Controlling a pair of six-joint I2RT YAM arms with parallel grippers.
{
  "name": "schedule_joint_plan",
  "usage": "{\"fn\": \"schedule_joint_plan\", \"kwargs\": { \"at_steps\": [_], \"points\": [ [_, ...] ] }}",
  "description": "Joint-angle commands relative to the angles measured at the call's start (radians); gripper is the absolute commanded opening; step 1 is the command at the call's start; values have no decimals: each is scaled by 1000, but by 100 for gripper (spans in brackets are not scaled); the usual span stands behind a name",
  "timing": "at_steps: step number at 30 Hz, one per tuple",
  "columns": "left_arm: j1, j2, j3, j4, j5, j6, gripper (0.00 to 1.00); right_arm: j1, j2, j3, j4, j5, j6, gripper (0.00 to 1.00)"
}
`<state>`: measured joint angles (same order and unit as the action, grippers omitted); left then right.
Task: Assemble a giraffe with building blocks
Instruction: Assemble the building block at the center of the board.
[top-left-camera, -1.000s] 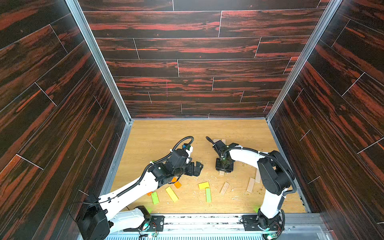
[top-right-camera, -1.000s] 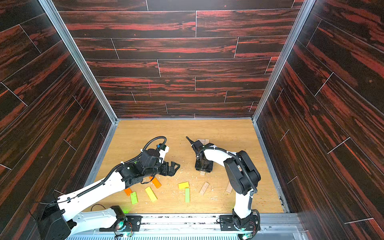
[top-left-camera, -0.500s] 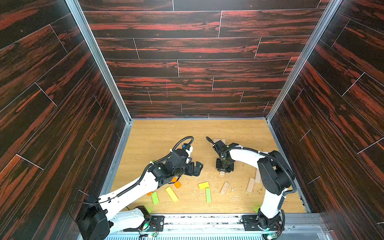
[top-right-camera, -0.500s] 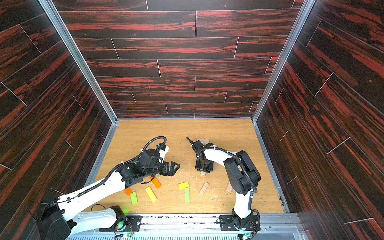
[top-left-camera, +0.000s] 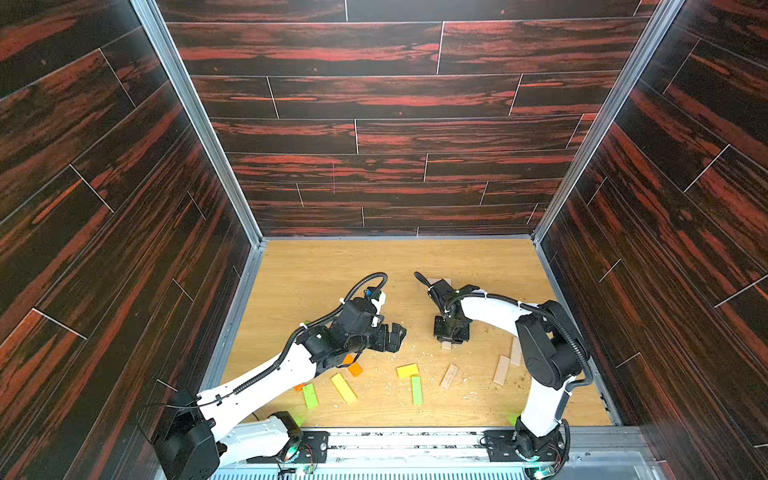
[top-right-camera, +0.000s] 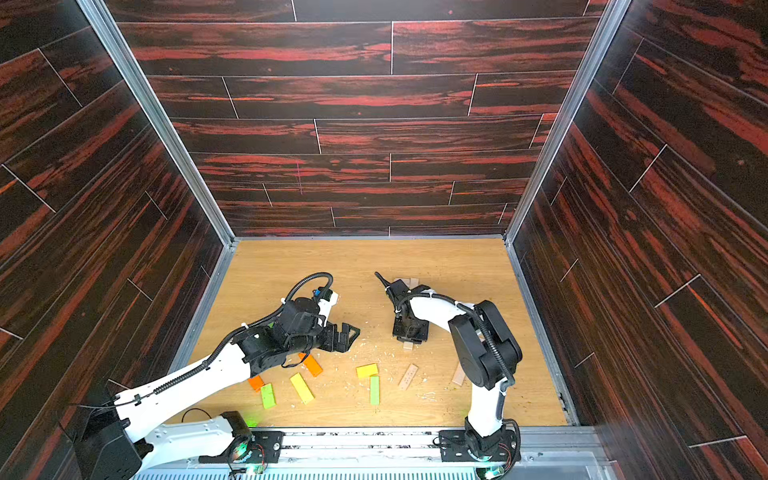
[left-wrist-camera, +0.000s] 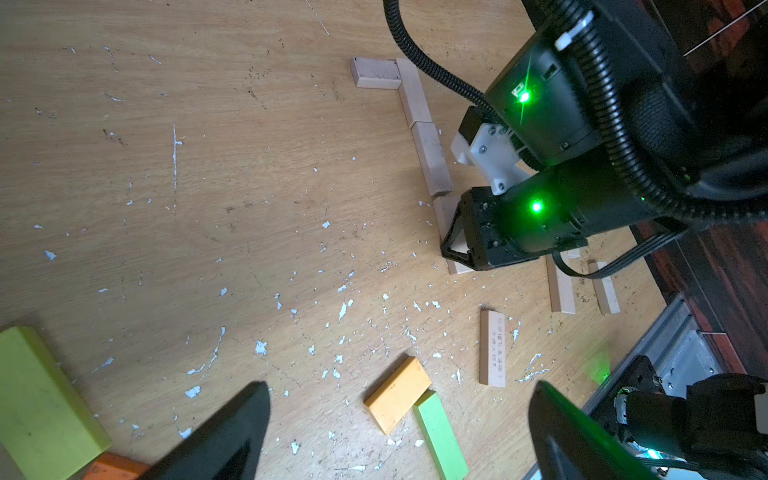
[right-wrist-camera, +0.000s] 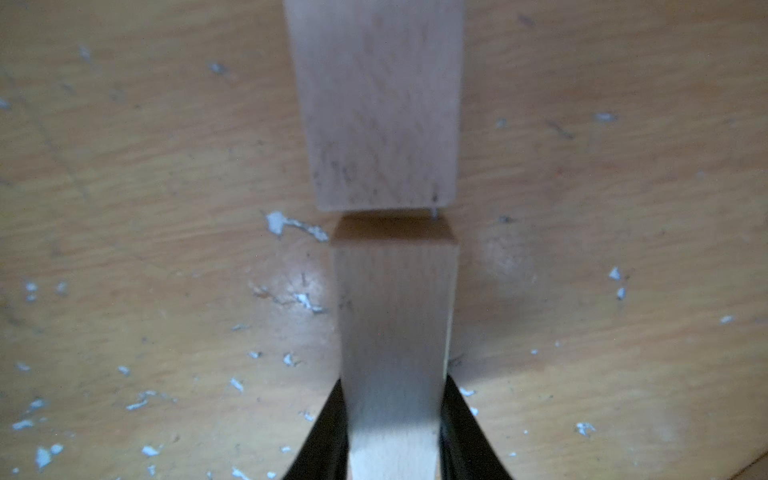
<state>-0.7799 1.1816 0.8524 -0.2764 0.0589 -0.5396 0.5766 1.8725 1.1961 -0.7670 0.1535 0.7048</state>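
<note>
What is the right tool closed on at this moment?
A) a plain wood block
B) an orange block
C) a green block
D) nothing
A: in the right wrist view the right tool pinches a plain wood block between its two fingers.

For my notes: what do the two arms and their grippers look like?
Both arms match: the left arm and right arm have smooth white links between bulky black joint housings, with black corrugated hose strapped alongside by white ties. The left gripper and right gripper are black, with tapering fingers. A white bracket and green indicator lights show at the right wrist.
</note>
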Motion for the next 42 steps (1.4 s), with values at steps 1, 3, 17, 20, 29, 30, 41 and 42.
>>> {"fn": "schedule_joint_plan", "kwargs": {
  "at_steps": [1,3,17,20,29,30,41,42],
  "points": [
    [-3,-15,-7,3,-10,4,100,-3,48,32,-27,12,-11,32],
    [-3,-13,-7,6,-8,5,100,-4,54,37,-30,16,-16,32],
    [-4,-10,-12,11,-8,8,100,-12,63,49,-42,30,-21,36],
    [-3,-10,-12,11,-6,8,100,-12,66,51,-44,31,-22,40],
    [-3,-12,-12,9,-9,8,100,-13,60,60,-51,29,-25,49],
    [-3,-11,-10,8,-9,9,100,-13,56,62,-53,27,-26,50],
    [-3,-31,-1,-25,-11,9,100,-11,-124,92,-106,-2,-15,72],
    [-3,-38,-1,-31,-15,9,100,-13,-156,95,-116,-1,-7,73]
  ]
}}
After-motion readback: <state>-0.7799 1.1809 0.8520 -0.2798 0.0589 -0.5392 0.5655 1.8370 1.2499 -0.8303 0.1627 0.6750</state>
